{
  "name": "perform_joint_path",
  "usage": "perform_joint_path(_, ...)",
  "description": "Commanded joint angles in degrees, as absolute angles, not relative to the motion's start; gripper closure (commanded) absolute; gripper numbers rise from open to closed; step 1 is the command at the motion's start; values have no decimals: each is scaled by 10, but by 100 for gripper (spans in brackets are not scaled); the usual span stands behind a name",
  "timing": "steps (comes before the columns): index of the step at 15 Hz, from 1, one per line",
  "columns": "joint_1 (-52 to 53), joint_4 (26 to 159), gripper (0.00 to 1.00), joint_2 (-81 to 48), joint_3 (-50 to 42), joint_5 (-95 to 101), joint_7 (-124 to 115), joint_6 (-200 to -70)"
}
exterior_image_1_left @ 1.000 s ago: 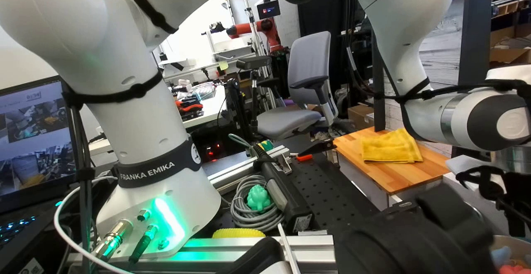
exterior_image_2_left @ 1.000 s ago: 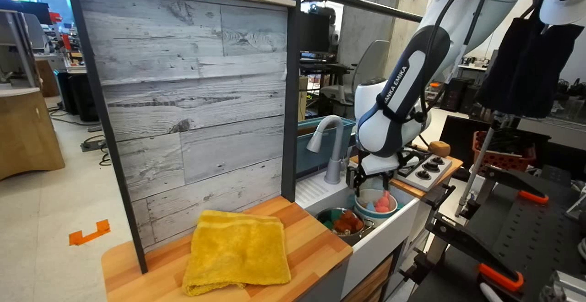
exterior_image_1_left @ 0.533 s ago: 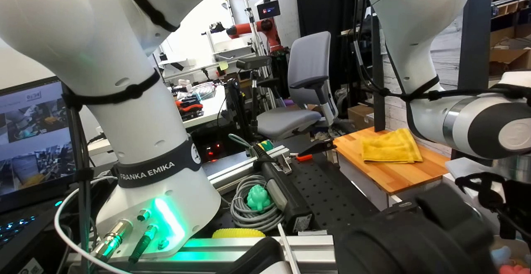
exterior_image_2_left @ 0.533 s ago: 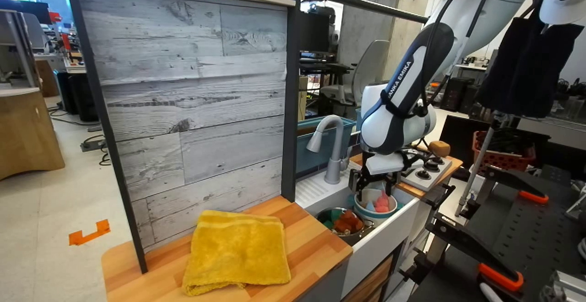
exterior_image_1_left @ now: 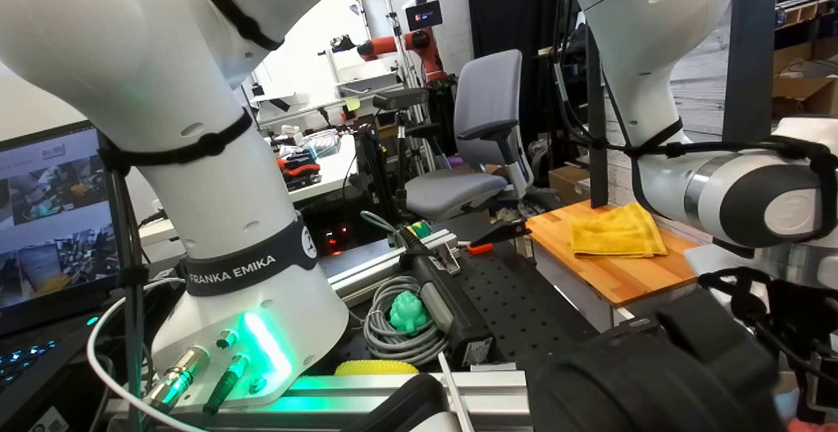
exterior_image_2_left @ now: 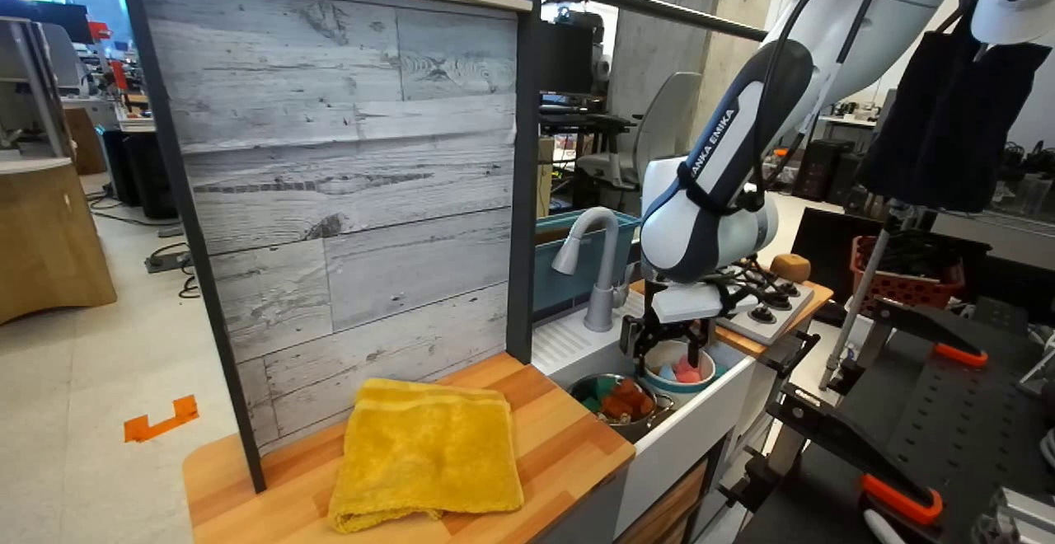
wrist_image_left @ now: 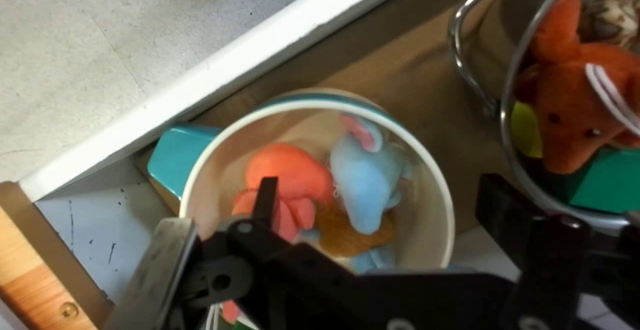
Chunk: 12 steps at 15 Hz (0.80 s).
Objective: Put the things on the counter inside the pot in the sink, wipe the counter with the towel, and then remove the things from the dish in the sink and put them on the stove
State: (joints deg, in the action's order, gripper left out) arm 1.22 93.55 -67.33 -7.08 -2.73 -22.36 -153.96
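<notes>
Worktop [exterior_image_2_left: 569,441], orange-brown and striped, shows in both exterior views. Just beside it is the white-walled sink [exterior_image_2_left: 696,429], and beyond that the stove [exterior_image_2_left: 742,325], pale grey and black on top. The towel [exterior_image_2_left: 429,453], bright yellow, lies folded on the worktop. Near each other inside the sink stand the teal-handled cream pot [wrist_image_left: 305,120], towards the stove, and the steel pot [wrist_image_left: 515,25], towards the worktop. Above the cream pot hangs the pincer [exterior_image_2_left: 666,361], fingers pointing down and spread wide, with nothing in their hold. Smaller again, a coral toy [wrist_image_left: 290,170] lies in the cream pot beside a light blue toy [wrist_image_left: 365,185], a brown piece [wrist_image_left: 350,235] partly beneath the blue one. Whether a finger touches the coral toy cannot be told. An orange toy [wrist_image_left: 570,100] and a green piece [wrist_image_left: 607,182] lie inside the steel pot.
</notes>
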Motion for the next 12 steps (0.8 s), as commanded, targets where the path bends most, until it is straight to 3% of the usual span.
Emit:
perform_joint_path(1,-9,952,0,-651,-60,-52,-195,-1537)
perform_joint_path(12,-24,944,0,-662,-65,-62,-199,-1538)
